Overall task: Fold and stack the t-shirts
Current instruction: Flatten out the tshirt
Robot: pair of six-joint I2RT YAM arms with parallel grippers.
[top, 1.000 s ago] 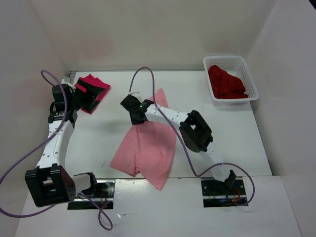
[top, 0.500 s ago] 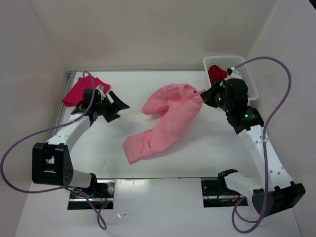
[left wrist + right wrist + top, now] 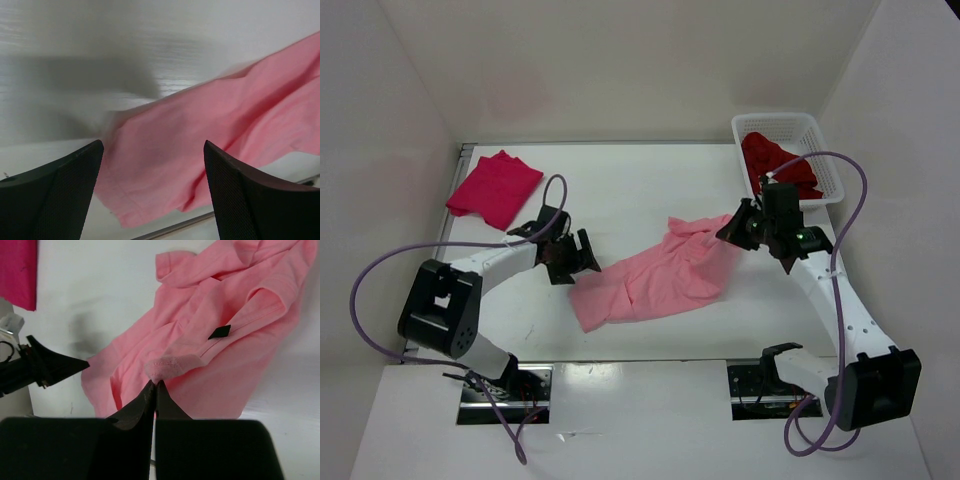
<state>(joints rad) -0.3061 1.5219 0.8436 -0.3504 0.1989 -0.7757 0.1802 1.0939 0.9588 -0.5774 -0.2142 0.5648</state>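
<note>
The right gripper [image 3: 738, 228] was pinched shut on a small bit of the light pink shirt [image 3: 650, 280], up at one end. The rest of that shirt lay all bunched up in the middle of the table [image 3: 620, 190], stretched out between the two arms. The left gripper [image 3: 582, 255] was wide apart and held nothing. It hung low, just over the other end of the pink shirt.

The bright crimson shirt [image 3: 492, 188] lay flat in the far left corner. The dark red shirt [image 3: 775, 165] sat in the white basket [image 3: 825, 150] at the far right.

A few things could have gone wrong. The right gripper had only a tiny bit of cloth, so a hard pull might have made it slip out. The pink shirt was wrinkled and doubled over, so the left gripper might have grabbed two layers at once, and then the shirt would not have opened out flat. One corner lay close to the near edge of the table, so a tug that way might have dragged it off
</note>
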